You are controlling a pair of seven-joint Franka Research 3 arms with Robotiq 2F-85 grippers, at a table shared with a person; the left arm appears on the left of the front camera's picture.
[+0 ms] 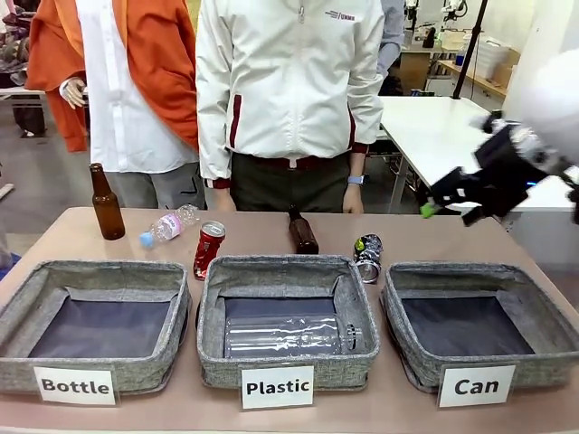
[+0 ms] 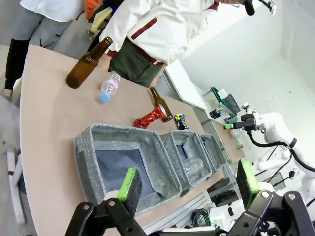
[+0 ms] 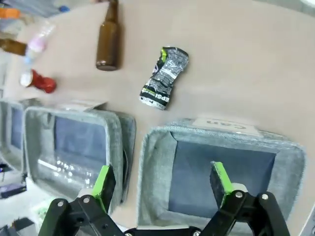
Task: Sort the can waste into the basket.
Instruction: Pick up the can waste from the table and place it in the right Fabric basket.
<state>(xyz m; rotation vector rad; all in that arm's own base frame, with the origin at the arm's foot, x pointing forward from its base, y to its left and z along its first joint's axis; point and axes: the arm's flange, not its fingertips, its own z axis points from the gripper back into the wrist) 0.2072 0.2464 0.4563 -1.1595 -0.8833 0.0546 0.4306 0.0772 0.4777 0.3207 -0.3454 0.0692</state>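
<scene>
1. The right claw (image 3: 162,179) has its green-padded fingers spread wide with nothing between them. The front view shows it raised off the table (image 1: 63,235) at the right side.
2. In the right wrist view, this claw looks down on the Can basket (image 3: 152,162).
3. The left claw (image 2: 188,179) is also spread wide and holds nothing. It hangs above the table's left end, near the Bottle basket (image 1: 99,268).
4. The dark can (image 1: 368,257) is crushed and lies on the table, just beyond the gap between the far corners of the Plastic basket (image 1: 271,264) and the Can basket. It is outside both baskets.
5. The red can (image 1: 209,249) is crushed and tilted. It sits on the table at the far left corner of the Plastic basket, outside it.
6. A clear plastic bottle (image 1: 285,336) lies on its side inside the Plastic basket.
7. A lying brown bottle (image 1: 302,233) rests on the table between the two cans, with its neck pointing towards the far side.
8. A small plastic bottle (image 1: 169,225) with a blue cap lies to the left of the red can. An upright brown bottle (image 1: 107,204) stands farther left.
9. A person (image 1: 289,90) in a white jacket stands at the far edge of the table.
</scene>
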